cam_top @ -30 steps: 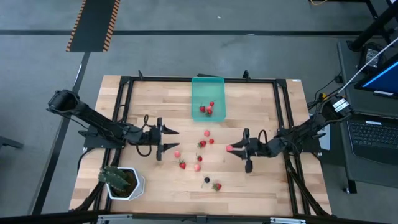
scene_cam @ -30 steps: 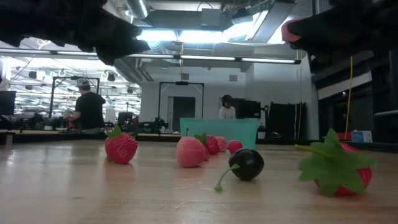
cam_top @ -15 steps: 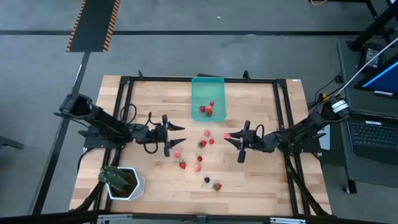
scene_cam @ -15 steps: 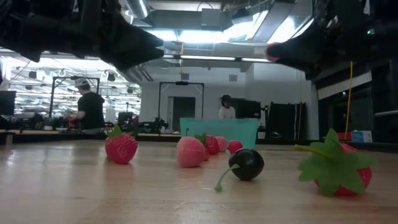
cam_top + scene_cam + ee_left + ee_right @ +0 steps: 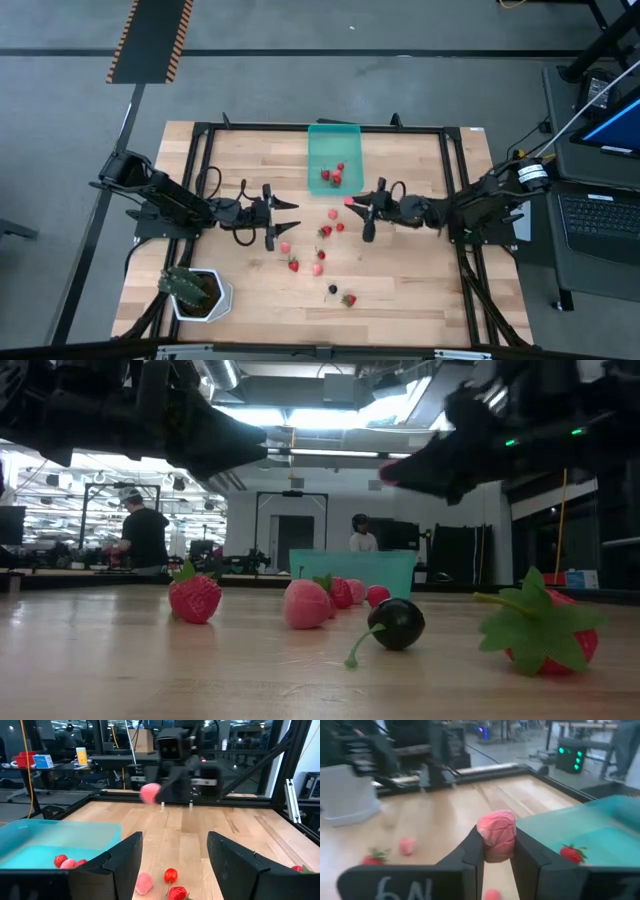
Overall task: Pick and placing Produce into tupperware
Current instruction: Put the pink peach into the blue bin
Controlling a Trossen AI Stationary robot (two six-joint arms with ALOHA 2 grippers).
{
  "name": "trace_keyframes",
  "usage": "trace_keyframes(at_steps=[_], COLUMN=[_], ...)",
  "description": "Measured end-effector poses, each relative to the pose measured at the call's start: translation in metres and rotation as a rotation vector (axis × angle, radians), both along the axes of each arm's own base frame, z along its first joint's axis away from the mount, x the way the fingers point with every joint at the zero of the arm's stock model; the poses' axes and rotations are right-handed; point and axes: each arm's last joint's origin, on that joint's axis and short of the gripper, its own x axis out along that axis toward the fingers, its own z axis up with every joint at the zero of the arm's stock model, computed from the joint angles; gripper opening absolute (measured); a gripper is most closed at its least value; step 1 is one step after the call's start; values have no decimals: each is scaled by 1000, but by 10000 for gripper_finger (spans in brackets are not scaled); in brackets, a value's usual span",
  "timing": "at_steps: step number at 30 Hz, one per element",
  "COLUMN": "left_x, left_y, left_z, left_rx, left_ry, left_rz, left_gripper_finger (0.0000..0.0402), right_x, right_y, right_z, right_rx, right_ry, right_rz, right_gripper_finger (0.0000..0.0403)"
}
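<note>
Right gripper [image 5: 352,203] clamped on pink fruit [image 5: 496,834], raised just beside teal tupperware [image 5: 334,158], left gripper [image 5: 284,218] fingers apart, farther from tupperware, loose fruits [image 5: 318,250] on table near tupperware.

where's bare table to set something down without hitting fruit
Bare wooden table lies right of the scattered strawberries, and between the translucent teal container and the left frame rail. It is crowded below the container, between both grippers.

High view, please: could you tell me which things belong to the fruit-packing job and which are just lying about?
Job:
- teal tupperware
- strawberries loose on the table
- dark berry
- pink fruit in the right gripper
- left gripper, fingers open

Lying about:
- potted plant
- laptop
</note>
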Motion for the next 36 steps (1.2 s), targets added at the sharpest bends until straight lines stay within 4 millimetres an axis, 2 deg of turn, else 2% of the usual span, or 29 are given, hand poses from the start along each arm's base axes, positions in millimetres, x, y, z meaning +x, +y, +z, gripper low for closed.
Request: trace_keyframes(at_steps=[10,15,21,26,36], left_x=[0,0,0,0,0], left_y=[0,0,0,0,0], left_z=[0,0,0,-1,-1], left_rx=[0,1,1,3,2], left_ry=[1,2,3,7,7], left_rz=[0,0,0,0,1], left_gripper_finger=[217,212,215,212,211], right_x=[33,46,60,62,52], right_y=[-45,-68,-90,-111,-144], right_z=[1,5,21,30,35], right_rx=[31,77,62,148,276], right_ry=[74,208,330,408,506], right_rz=[-119,-155,-181,-155,-159], right_gripper_finger=[72,72,72,72,72])
